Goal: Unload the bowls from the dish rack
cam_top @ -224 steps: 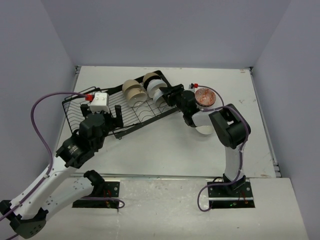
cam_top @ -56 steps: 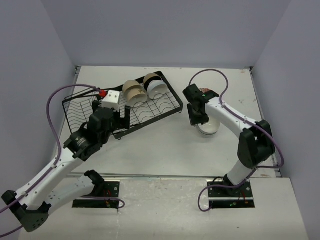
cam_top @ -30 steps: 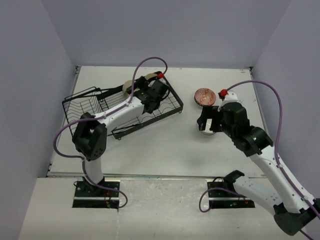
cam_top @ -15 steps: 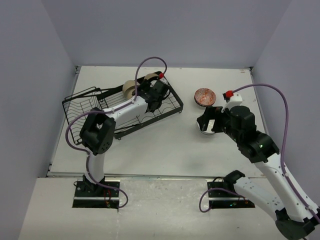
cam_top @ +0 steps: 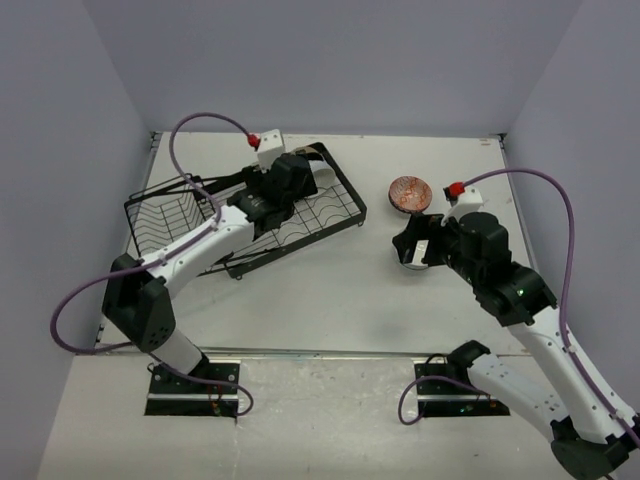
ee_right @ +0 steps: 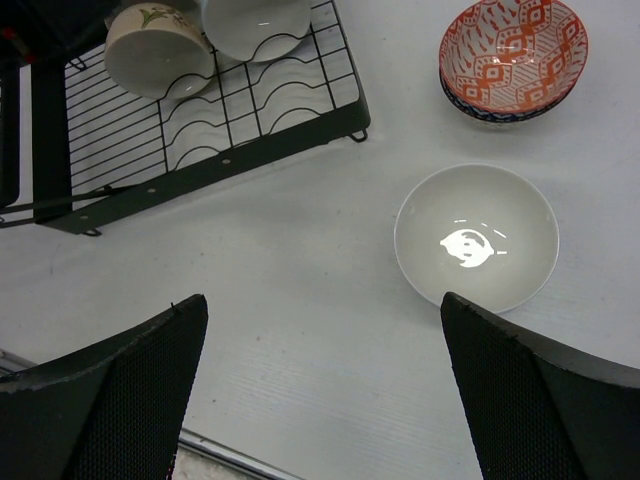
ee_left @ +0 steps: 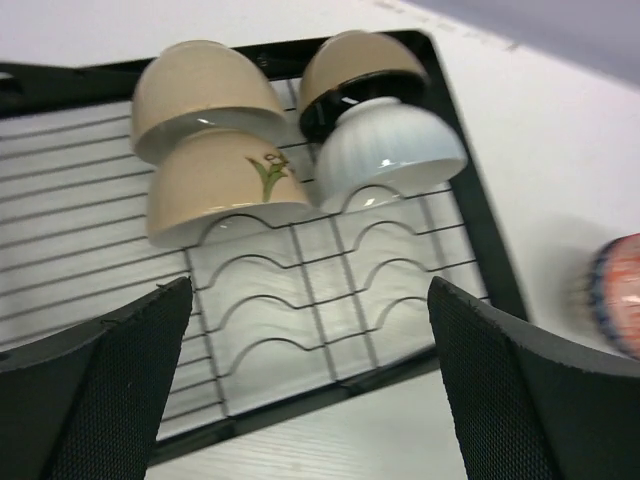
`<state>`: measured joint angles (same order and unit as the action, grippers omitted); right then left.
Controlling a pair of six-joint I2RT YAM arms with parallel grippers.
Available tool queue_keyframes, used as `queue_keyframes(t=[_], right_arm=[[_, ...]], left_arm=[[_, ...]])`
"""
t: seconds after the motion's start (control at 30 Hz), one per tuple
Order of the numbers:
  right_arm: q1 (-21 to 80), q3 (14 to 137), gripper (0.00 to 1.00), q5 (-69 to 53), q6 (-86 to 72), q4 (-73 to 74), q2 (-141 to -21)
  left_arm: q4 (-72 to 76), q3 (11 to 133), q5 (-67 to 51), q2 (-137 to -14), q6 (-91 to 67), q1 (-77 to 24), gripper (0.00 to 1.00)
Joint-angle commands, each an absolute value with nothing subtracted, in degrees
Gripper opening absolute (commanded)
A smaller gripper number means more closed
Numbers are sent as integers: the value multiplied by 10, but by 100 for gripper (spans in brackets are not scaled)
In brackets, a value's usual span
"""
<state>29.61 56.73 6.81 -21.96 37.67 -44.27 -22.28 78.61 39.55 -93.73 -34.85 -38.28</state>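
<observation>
Left gripper [ee_left: 310, 300] wide open, empty, over dish rack [ee_left: 482, 210]. Four bowls [ee_left: 225, 185] on edge in rack's far slots. Right gripper [ee_right: 325, 300] wide open, empty, above white bowl [ee_right: 476, 238] on table [ee_right: 300, 250], patterned bowl [ee_right: 513, 55] near.

The tabletop [cam_top: 330, 300] is white and flat, with a few small grey marks. The back wall [cam_top: 330, 60] is plain, pale purple-grey, and stands far past the left tool [ee_left: 310, 290] and the right tool [ee_right: 322, 300]. One side wall [cam_top: 60, 150] of the same colour is out beside the left tool. The other side wall [cam_top: 590, 150] is beside the right tool. Behind both tools lies a pale speckled ledge [cam_top: 320, 420]. The light is soft and even.
</observation>
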Motion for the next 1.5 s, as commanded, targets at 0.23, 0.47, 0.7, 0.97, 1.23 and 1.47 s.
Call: queue_keyframes(t=[0.23, 0.47, 0.7, 0.97, 1.23, 1.47], right_arm=[[296, 555, 99, 59, -204, 344, -435], [297, 550, 99, 40, -200, 335, -432], [297, 542, 99, 18, -198, 325, -420], [297, 538, 99, 8, -197, 324, -413], [297, 534, 99, 3, -195, 319, -411], [298, 532, 99, -17, -194, 316, -403]], left_arm=[[28, 545, 359, -805, -824, -340, 100], [195, 439, 395, -830, -983, -328, 100], [338, 415, 359, -905, -975, -288, 98], [367, 473, 319, -986, -900, -261, 90], [344, 507, 343, -1024, -904, -261, 66], [291, 546, 346, -1045, -907, -261, 47]])
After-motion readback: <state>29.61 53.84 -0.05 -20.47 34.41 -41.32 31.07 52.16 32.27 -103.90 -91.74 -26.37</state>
